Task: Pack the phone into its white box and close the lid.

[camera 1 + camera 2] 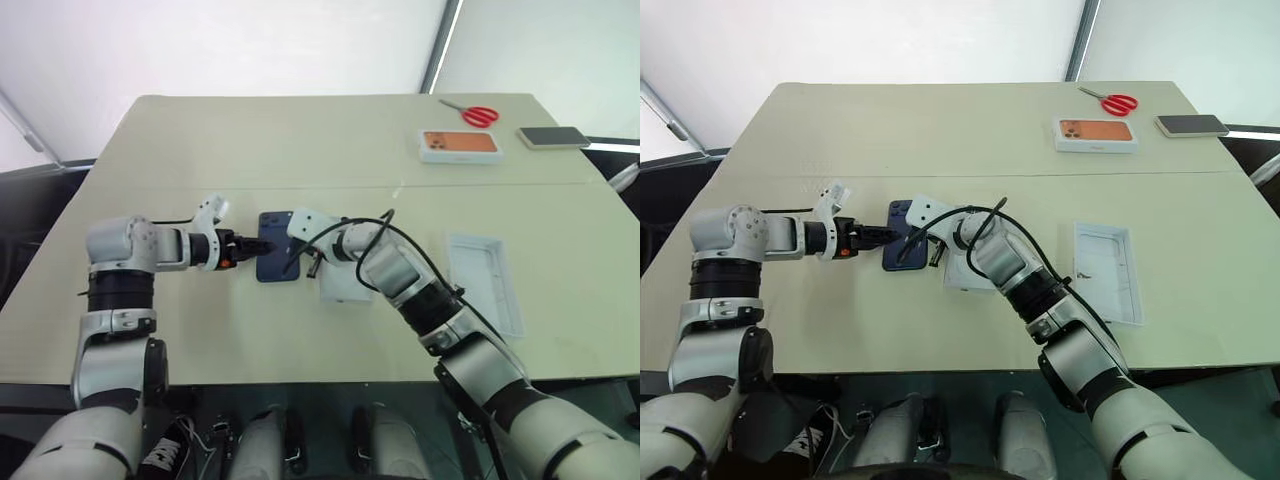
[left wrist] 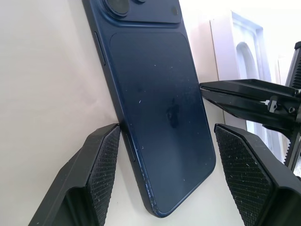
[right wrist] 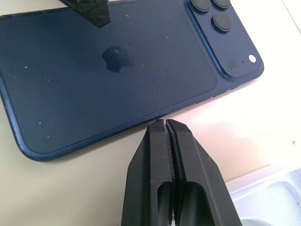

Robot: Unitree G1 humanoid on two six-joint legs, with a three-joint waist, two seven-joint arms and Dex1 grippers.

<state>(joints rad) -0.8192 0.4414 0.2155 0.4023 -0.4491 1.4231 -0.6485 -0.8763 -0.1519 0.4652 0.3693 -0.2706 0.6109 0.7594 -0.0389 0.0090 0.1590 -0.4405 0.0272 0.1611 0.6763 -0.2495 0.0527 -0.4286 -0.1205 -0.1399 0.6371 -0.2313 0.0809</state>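
Note:
The dark navy phone (image 1: 277, 248) lies back up on the table, camera bump at its far corner. My left gripper (image 1: 252, 248) comes in from the left and is open; its fingers (image 2: 101, 160) are at the phone's long left edge, one pad against the phone's edge. My right gripper (image 3: 164, 123) is shut, empty, with its tips on the table at the phone's long right edge. The white box (image 1: 345, 288) sits just right of the phone, largely hidden under my right arm. The lid (image 1: 487, 283) lies open side up farther right.
At the table's far right stand a white box with an orange phone picture (image 1: 459, 144), red scissors (image 1: 479, 115) and a grey phone (image 1: 553, 137). A seam crosses the table (image 1: 200, 150) behind the phone.

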